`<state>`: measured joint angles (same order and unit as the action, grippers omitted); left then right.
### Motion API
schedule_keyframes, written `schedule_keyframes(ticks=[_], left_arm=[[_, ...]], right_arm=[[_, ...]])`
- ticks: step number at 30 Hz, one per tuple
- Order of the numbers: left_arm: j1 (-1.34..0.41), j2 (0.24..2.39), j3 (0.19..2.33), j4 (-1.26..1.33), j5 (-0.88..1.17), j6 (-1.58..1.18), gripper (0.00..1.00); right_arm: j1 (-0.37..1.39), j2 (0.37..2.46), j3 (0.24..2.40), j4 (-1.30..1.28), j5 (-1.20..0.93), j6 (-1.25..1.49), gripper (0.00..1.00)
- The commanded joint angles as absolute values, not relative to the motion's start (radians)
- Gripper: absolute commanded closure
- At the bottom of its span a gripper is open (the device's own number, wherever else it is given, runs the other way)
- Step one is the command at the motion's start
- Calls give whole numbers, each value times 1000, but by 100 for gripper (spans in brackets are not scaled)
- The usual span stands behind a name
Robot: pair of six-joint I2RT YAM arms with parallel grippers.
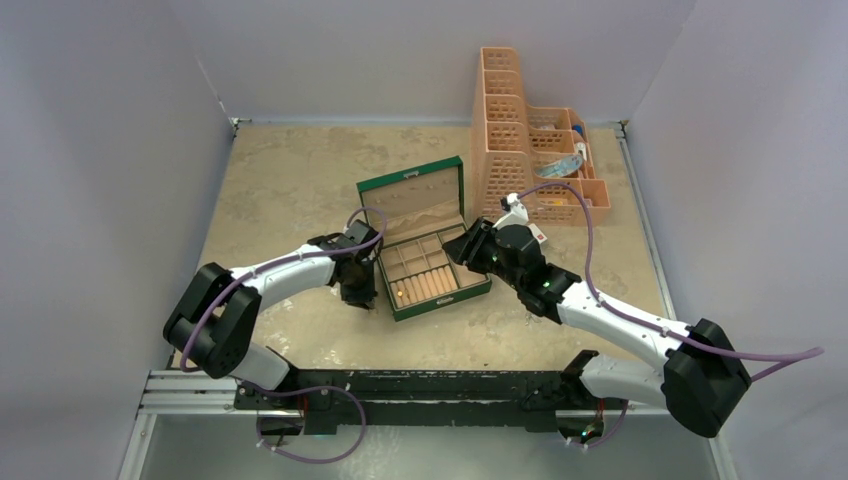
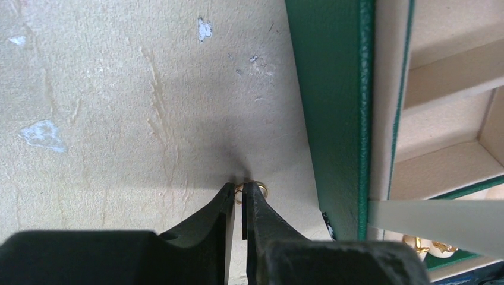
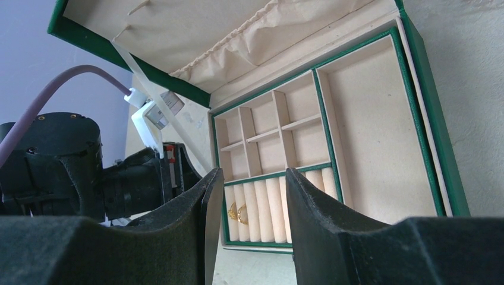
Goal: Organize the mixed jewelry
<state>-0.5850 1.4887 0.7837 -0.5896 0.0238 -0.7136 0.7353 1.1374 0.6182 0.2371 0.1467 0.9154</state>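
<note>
Green box (image 2: 333, 119) flanks gold ring (image 2: 262, 190) pinched by left gripper (image 2: 242, 190).

Pale lilac walls (image 1: 120, 100) enclose beige mottled tabletop (image 1: 280, 180).

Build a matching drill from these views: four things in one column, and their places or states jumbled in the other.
Things:
1. left gripper
2. right gripper
3. green box
4. orange rack

States:
A. stands at the back right of the table
B. jaws apart, nothing between them
C. lid up, gold rings in its roll slots
D. tips closed on a gold ring lying on the table

Pairs: 1-D, 2-B, 3-C, 4-A.
</note>
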Motion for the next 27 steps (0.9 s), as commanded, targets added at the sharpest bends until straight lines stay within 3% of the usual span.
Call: schedule_keyframes(ticks=[1,6,14,19,27], left_arm=[[-594,1499,807,-603,18,-716,93],[-598,1485,812,-639,3,-740,100],[-598,1435,822,-679,-30,-788,100],[-598,1415,826,-675,-13,-780,86],[-611,1427,820,-670,4,-692,83]], right_arm=[[742,1132,631,259,169,920,55],[741,1132,634,259,167,918,55],[741,1128,635,261,166,917,55],[741,1126,634,259,166,917,55],[742,1124,626,262,167,919,55]])
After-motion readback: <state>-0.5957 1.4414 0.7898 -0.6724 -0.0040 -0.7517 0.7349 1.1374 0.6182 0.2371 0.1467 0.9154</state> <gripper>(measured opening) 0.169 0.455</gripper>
